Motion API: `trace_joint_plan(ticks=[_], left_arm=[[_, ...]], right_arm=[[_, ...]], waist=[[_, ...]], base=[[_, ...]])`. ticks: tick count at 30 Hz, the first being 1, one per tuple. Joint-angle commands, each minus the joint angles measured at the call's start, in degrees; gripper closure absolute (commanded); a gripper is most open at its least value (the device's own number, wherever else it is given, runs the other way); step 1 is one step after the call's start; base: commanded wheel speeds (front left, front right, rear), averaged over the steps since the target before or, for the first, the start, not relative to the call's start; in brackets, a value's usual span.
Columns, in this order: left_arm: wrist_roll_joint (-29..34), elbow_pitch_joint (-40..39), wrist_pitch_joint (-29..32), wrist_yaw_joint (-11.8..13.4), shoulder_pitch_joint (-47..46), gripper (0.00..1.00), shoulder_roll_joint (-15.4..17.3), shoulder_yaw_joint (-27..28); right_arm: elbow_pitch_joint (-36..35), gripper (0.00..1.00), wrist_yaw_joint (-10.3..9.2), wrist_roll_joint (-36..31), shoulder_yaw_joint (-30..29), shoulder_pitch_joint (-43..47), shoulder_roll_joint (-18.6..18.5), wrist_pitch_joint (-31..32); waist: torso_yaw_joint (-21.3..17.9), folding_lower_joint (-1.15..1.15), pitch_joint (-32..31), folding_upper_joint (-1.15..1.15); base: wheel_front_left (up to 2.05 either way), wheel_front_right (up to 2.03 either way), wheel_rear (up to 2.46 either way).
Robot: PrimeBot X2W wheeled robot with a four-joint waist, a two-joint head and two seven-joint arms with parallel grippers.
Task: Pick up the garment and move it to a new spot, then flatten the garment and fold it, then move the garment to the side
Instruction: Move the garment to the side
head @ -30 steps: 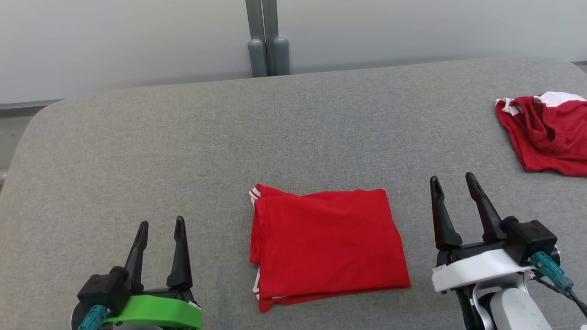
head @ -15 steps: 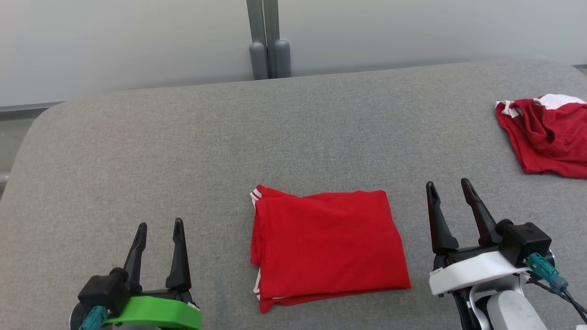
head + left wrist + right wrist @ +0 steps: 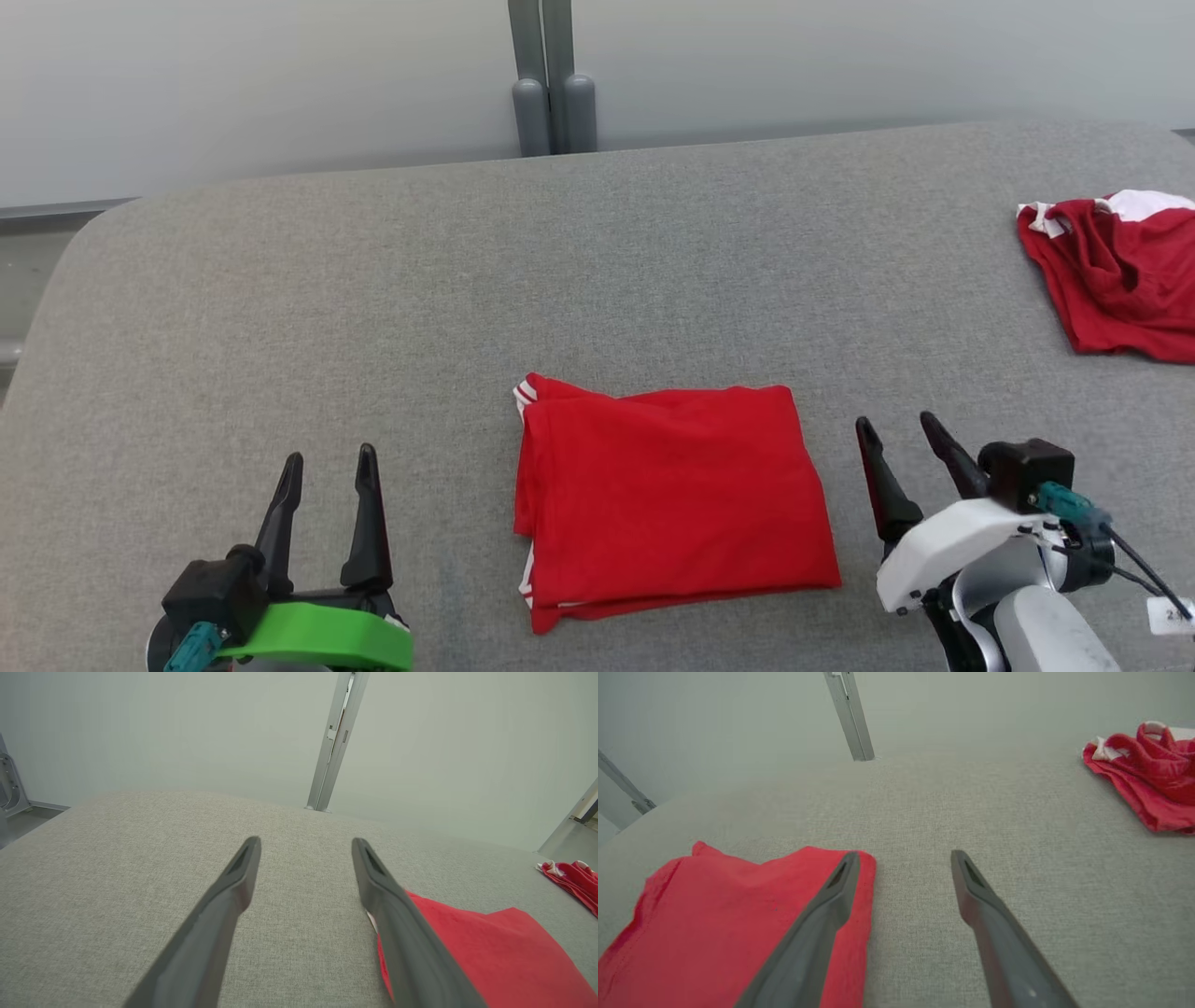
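Left gripper (image 3: pixel 330 455): low at the near left of the grey surface (image 3: pixel 373 280). Jaws parted a moderate gap with nothing between them. Head view puts it clearly apart from the cloth.

Garment (image 3: pixel 672 504): red with white trim showing at its left edge. It's folded into a roughly square stack at near centre, between the two grippers, lying flat with few wrinkles. Fold looks done to me, so I'd say only the move to the side is left.

Handling, my read:
- Light, thin, limp. No stiffness to rely on.
- Layers will likely slide and fan apart if it's lifted by one corner.
- The surface is woven fabric and probably grippy, so dragging could bunch the bottom layer.
- Left edge shows loose stacked hems. Right edge looks like a closed fold, so it's cleaner to pinch.
- Best hold: both arms, pinch through all layers at the left and right edges, lift level.

Right gripper (image 3: pixel 896 422): just beside the garment's right edge. Jaws open by a similar gap and empty, fingers leaning up and left. In its wrist view one finger lies over the cloth's far right corner; can't tell if it touches.

Far right: crumpled red-and-white cloth (image 3: pixel 1120 271) at the edge of the surface, well apart. I'd set down away from it.
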Motion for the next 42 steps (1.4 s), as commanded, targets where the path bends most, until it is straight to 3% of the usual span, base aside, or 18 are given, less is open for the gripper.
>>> trace_joint_plan(ticks=[1, 8, 22, 23, 24, 25, 26, 34, 42], left_arm=[[0.5, 0.2, -0.2, -0.5, -0.7, 0.0, -0.1, 0.0], [0.2, 0.6, -0.2, -0.7, -1.7, 0.0, -0.2, -0.2], [-0.2, 0.9, -0.2, -0.8, -2.2, 0.0, -0.3, -0.8], [-0.2, 0.9, -0.2, -0.7, -2.2, 0.0, -0.3, -0.8], [-0.2, 0.9, -0.2, -0.6, -2.1, 0.0, -0.3, -0.9], [-0.2, 0.9, -0.2, -0.5, -2.1, 0.0, -0.3, -0.9], [-0.2, 0.9, -0.2, -0.4, -1.9, 0.0, -0.3, -0.9], [0.1, 0.6, -0.2, -0.5, -0.9, 0.0, -0.3, -0.8], [1.1, 0.4, -0.2, -1.0, -1.7, 0.0, -0.3, -1.5]], right_arm=[[1.4, 0.0, 0.02, 1.9, 1.1, -1.3, -0.9, 2.7], [7.4, 0.0, 0.02, 11.6, 7.5, -5.5, -4.4, 11.4], [19.1, 0.0, 0.02, 22.1, 18.9, -14.2, -7.9, 15.6], [19.6, 0.04, 0.02, 22.5, 19.5, -14.5, -7.9, 15.6], [20.1, 0.59, 0.02, 23.0, 20.3, -14.9, -8.0, 15.3], [20.5, 0.67, 0.02, 23.4, 20.8, -15.1, -8.2, 15.1], [21.0, 0.99, 0.02, 23.9, 21.5, -15.5, -8.3, 14.9], [22.6, 1.0, -0.05, 26.6, 23.5, -18.0, -10.8, 10.8], [23.5, 1.0, -0.04, 26.4, 23.0, -21.2, -14.6, 8.2]], waist=[[0.4, 0.0, 0.4, 0.0], [2.2, 0.0, 1.7, 0.0], [4.8, 0.0, 3.1, 0.0], [4.8, 0.0, 3.1, 0.0], [4.8, 0.0, 3.0, 0.0], [4.8, 0.0, 3.0, 0.0], [4.8, 0.0, 2.9, 0.0], [2.3, 0.0, 2.3, 0.0], [-4.1, 0.0, 3.2, 0.0]], base=[[0.0, 0.0, 0.0], [0.0, 0.0, 0.0], [0.0, 0.0, 0.0], [0.0, 0.0, 0.0], [0.0, 0.0, 0.0], [0.0, 0.0, 0.0], [0.0, 0.0, 0.0], [0.0, 0.0, 0.0], [0.0, 0.0, 0.0]])
